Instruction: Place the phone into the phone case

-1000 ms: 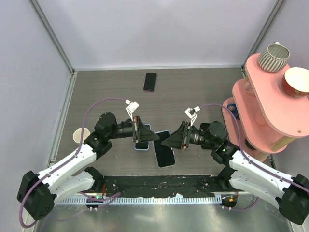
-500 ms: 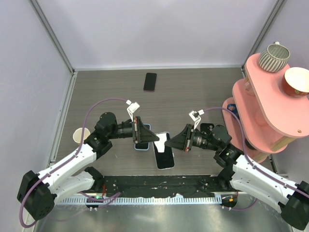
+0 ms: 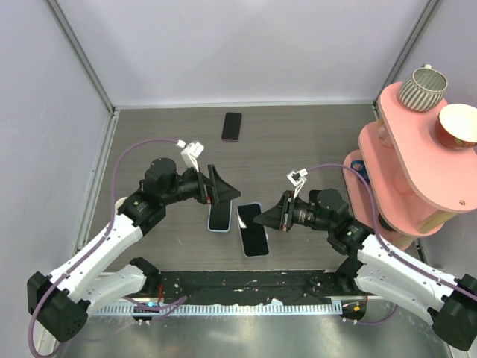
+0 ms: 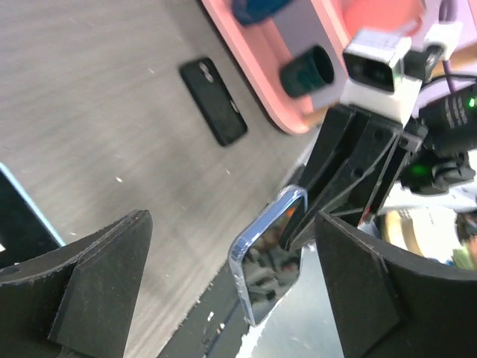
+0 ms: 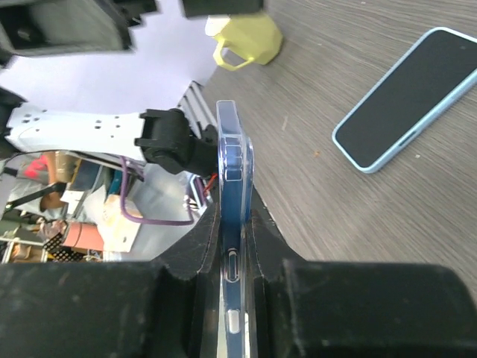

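The black phone [image 3: 252, 231] sits inside the clear phone case, whose shiny rim [image 4: 250, 257] frames the glossy screen. My right gripper [image 3: 267, 218] is shut on its far end. In the right wrist view the cased phone [image 5: 232, 160] shows edge-on, with a finger pressed on each face at my right gripper [image 5: 235, 216]. My left gripper [image 3: 227, 192] hangs open up and to the left, apart from the phone. Its two fingers [image 4: 112, 253] frame the phone with nothing between them.
A light-blue phone [image 3: 218, 219] lies just left of the cased phone. A phone with a pinkish rim [image 3: 232, 126] lies at the back. A flat black phone-shaped thing [image 4: 214, 101] lies near the pink shelf [image 3: 417, 149], which carries cups. A yellow cup [image 5: 246, 37] stands on the left.
My left gripper opened wide and drew back up and left, off the phone. My right gripper closed on the phone's far end.
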`<state>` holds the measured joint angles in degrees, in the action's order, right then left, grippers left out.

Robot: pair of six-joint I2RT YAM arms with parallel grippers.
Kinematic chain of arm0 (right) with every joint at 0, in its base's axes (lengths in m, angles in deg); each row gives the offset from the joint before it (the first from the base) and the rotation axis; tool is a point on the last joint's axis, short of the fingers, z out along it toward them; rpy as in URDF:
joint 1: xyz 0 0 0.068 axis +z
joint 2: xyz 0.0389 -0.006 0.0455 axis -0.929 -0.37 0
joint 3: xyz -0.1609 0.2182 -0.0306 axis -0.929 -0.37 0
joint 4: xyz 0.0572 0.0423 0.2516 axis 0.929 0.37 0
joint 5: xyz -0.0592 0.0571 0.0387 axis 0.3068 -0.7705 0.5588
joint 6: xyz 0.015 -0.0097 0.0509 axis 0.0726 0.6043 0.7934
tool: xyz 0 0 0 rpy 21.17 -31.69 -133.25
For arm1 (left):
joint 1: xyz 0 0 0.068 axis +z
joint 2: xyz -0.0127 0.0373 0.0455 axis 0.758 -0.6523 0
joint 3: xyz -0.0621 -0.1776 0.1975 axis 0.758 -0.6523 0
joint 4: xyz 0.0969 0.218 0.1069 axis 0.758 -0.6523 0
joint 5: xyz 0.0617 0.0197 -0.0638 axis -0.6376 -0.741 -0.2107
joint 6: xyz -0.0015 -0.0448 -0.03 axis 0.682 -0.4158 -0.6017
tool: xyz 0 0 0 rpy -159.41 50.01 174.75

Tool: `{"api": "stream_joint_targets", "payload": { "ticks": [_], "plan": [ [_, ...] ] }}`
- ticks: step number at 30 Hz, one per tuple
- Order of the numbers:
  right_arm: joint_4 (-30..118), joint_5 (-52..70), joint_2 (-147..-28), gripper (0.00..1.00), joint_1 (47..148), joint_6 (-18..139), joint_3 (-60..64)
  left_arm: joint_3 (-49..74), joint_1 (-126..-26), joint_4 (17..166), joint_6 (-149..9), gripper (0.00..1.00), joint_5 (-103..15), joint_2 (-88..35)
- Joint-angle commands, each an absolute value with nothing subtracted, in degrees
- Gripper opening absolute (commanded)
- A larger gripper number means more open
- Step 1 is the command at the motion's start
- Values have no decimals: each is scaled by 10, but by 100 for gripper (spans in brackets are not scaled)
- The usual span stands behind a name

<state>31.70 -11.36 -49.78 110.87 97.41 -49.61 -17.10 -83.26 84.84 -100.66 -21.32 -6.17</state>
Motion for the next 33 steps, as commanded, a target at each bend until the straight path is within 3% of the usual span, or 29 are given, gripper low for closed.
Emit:
{"api": "stream_joint_targets", "payload": {
  "ticks": [1, 9, 18, 22, 33],
  "plan": [
    [334, -60, -519, 1, 1110, 945, -445, -89, -829, 693, -898, 100, -357, -26],
    [338, 21, -638, 1, 1107, 935, -416, -74, -829, 602, -802, 100, -450, 14],
    [270, 6, -825, 1, 1062, 1004, -371, -128, -829, 648, -805, 100, -472, 111],
    [184, -3, -871, 1, 1043, 1049, -397, -127, -829, 645, -803, 100, -464, 121],
    [222, 16, -941, 2, 1037, 1024, -381, -130, -829, 647, -800, 100, -465, 138]
  ]
}}
